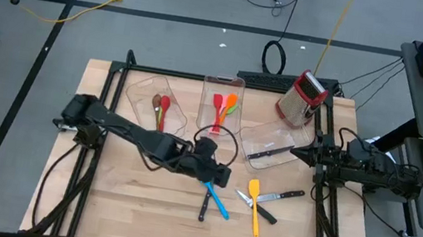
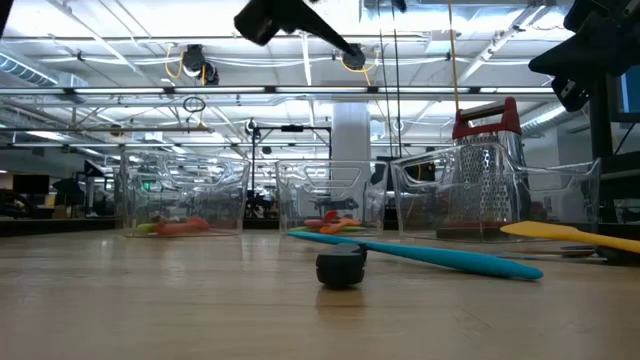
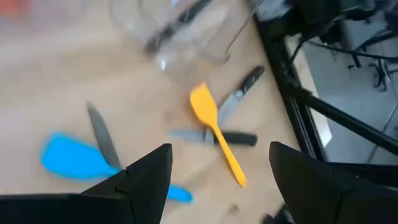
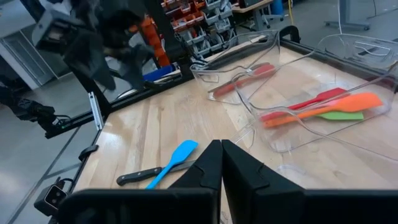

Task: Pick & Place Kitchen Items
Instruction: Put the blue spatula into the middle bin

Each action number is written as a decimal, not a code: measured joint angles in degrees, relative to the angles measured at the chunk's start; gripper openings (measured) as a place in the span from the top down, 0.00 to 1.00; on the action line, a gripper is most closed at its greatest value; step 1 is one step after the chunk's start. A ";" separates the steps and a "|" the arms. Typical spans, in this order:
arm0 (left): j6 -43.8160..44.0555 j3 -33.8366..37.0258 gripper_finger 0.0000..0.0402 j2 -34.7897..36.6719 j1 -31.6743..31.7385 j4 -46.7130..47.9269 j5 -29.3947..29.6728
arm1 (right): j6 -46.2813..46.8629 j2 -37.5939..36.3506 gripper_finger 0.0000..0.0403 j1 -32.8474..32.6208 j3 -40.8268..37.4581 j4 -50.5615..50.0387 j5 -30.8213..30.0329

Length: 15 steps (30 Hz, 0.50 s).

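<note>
My left gripper point(image 3: 217, 180) hangs with its fingers well apart and nothing between them, above the blue spatula point(image 1: 217, 200) and the knife point(image 1: 204, 206) crossing it. My right gripper point(image 4: 221, 163), fingers pressed together and empty, waits at the table's right edge. I count 3 bins point(image 1: 224, 87) already loaded: 2 spoons, 3 spatulas, 1 knife. By my reckoning about 5 pieces remain loose, among them the yellow spatula point(image 3: 214, 133) with 2 knives point(image 1: 285, 196) beside it

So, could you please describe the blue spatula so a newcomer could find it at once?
Start at the middle bin and come toward the table's front edge, past the left tool. The blue spatula lies on bare wood, crossing a black-handled knife; it is the only blue utensil.
</note>
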State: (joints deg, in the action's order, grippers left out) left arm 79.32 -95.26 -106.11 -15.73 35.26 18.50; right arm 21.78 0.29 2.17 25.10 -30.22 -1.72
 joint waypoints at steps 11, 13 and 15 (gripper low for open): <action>13.14 -0.12 0.32 -3.57 0.00 1.53 -8.30 | -0.02 -0.02 0.99 0.00 0.00 0.00 0.00; 9.72 -0.09 0.32 -3.54 0.00 1.23 -6.72 | -0.02 -0.01 0.99 0.00 0.00 -0.01 0.00; 6.97 0.01 0.32 -3.56 0.17 1.00 -5.55 | -0.02 -0.02 0.99 0.00 0.00 -0.02 0.00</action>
State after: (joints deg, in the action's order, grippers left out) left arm 86.29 -95.25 -109.67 -15.56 36.26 12.95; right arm 21.76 0.28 2.17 25.10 -30.24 -1.72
